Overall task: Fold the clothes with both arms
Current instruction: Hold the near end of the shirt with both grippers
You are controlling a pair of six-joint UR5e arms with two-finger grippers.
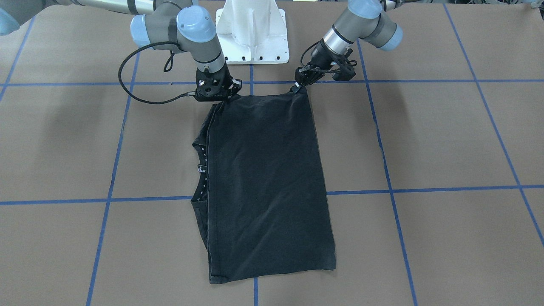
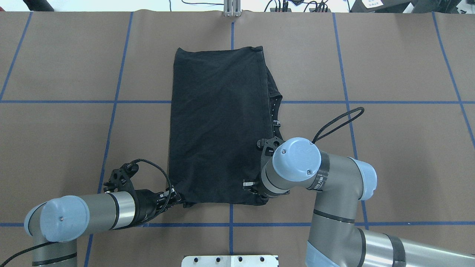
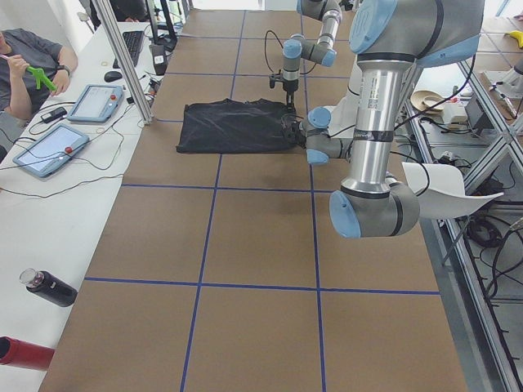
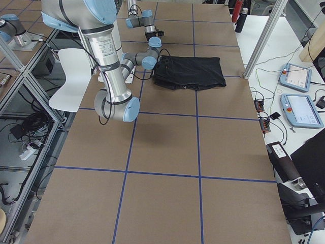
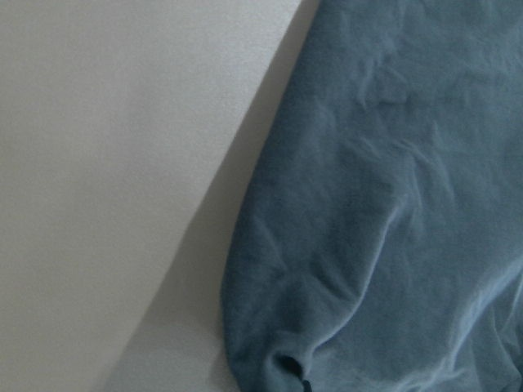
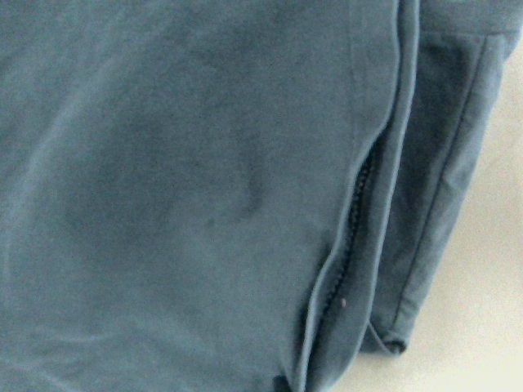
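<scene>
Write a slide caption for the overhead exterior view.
Left arm and right arm reach the near corners of a folded black T-shirt on the blue-taped brown table.

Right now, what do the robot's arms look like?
Both the left arm and right arm are round grey-silver tubes with light-blue caps at the joints. Each ends in small black fingers, and a black braided cable loops by each wrist.

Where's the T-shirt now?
Front-facing view: the T-shirt lies folded at the middle of the table, its top edge between the right gripper at picture left and the left gripper at picture right.
</scene>
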